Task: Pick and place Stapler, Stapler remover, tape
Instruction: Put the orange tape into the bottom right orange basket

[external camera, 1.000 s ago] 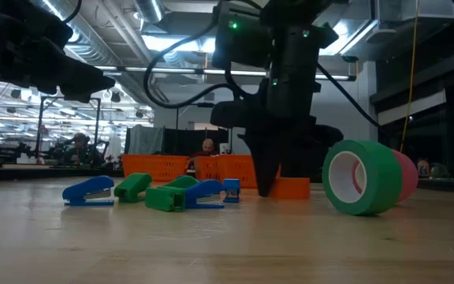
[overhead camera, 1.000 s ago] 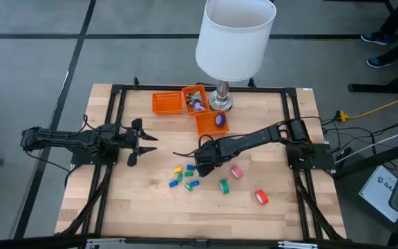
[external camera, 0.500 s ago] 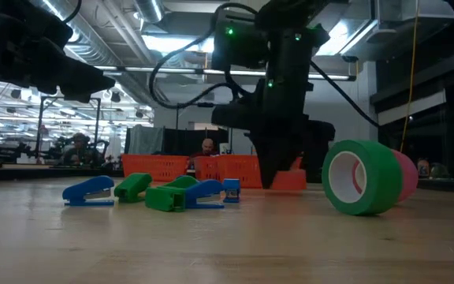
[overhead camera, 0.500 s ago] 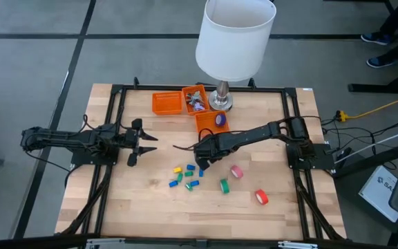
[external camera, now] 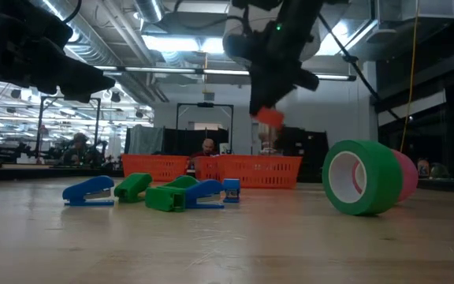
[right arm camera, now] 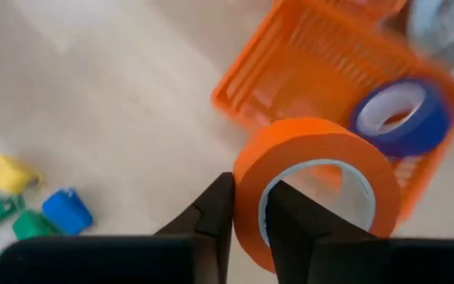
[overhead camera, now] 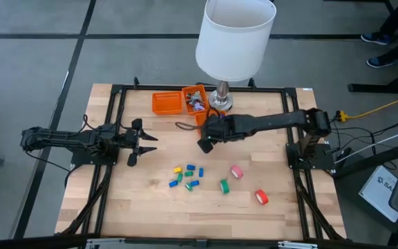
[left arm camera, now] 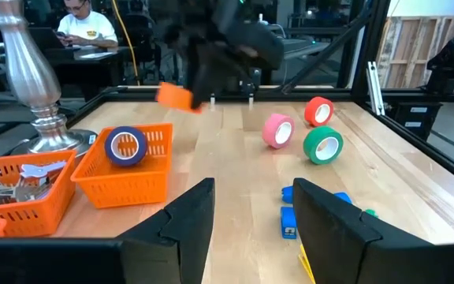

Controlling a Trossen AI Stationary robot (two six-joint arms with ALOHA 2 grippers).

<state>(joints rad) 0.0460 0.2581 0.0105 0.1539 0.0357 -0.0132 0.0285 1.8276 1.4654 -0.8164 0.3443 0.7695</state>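
Worktop (overhead camera: pixel 144 207) of pale wood seen from above, described from the frame's left to its right. At centre left, the left gripper (overhead camera: pixel 146 141) waits above the wood, its fingers spread apart, holding nothing. Below the middle of the frame lies a loose cluster of small blue, green and yellow staplers (overhead camera: pixel 185 176). Just right of them sit three tape rolls: a green roll (overhead camera: pixel 224 185), a pink roll (overhead camera: pixel 236 171) and a red roll (overhead camera: pixel 261 197).

At upper centre, three orange baskets (overhead camera: pixel 167 103) stand beside a white-shaded lamp (overhead camera: pixel 235 38). One basket (left arm camera: pixel 131 172) already holds a blue tape roll (left arm camera: pixel 125 147).

One second ago the right gripper (overhead camera: pixel 204 142) was down among the staplers at centre. It has since lifted and swung toward the upper middle of the frame, next to the baskets. Its fingers are clamped on the wall of an orange tape roll (right arm camera: pixel 315 189), one finger inside the ring and one outside. The pick therefore looks done, with the drop into a basket still to come.

The orange roll hangs clear of the wood. It is a short ring rather than a long object; in the right wrist view its open hole faces the camera, and the basket with the blue roll lies directly beyond it.
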